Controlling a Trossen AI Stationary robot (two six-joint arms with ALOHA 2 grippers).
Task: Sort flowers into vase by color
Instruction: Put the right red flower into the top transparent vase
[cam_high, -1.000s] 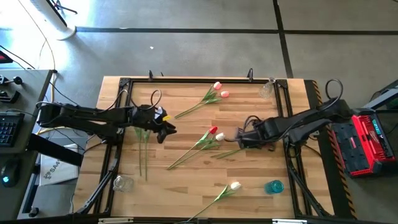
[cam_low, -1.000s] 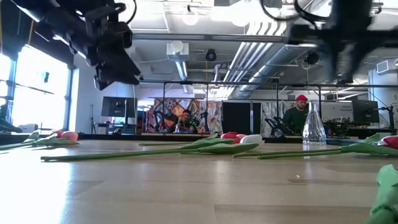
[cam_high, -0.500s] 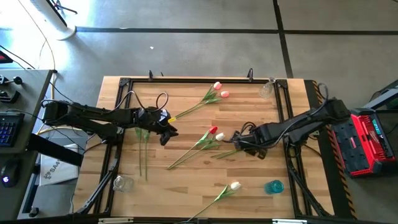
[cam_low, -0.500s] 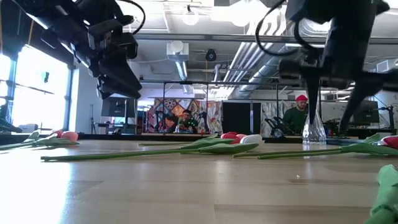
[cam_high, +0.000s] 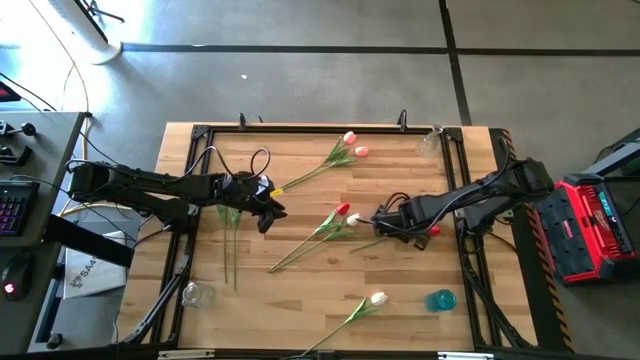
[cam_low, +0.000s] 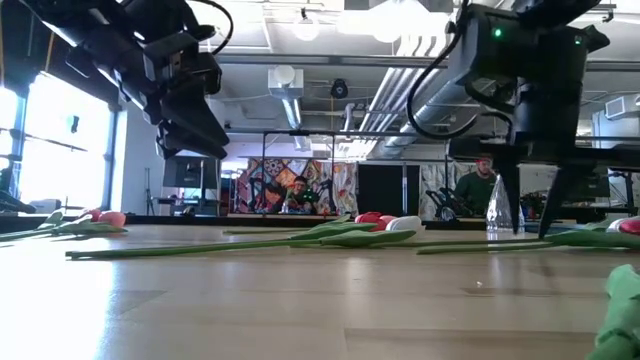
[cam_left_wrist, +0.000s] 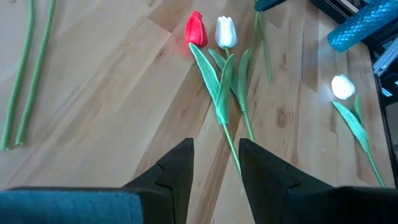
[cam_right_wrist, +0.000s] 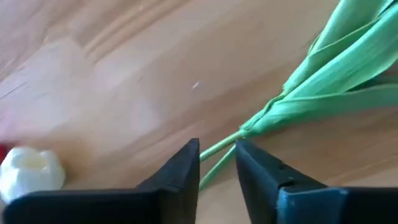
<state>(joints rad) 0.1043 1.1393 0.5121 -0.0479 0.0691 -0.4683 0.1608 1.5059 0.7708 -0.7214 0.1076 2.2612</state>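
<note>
Spreading across a pale wooden desk (cam_high: 300, 290) with a black frame, the flowers lie loose while both arms work over them. The desk stands on a grey concrete floor; a keyboard desk sits to the left and a red case (cam_high: 590, 230) to the right. The low view shows a hall with ceiling ducts, a colourful mural and a person in a red cap (cam_low: 484, 180) far behind. Three vases stand at the corners: two of clear glass (cam_high: 428, 143) (cam_high: 197, 294) and one teal (cam_high: 440, 299). Five tulip heads show plainly: a pink-red pair (cam_high: 354, 144) at the back, a red one (cam_high: 343, 210) and a white one (cam_high: 353, 220) side by side mid-desk, and a lone white tulip (cam_high: 378, 298) near the front. Two bare green stems (cam_high: 230, 245) run out from under the left arm, their heads hidden. The left pincer (cam_high: 268, 212) hangs released above the desk, grasping nothing. The right pincer (cam_right_wrist: 217, 165) is lowered mid-desk, its fingers parted on either side of another green stem (cam_right_wrist: 261, 121), not clenched on it.
</note>
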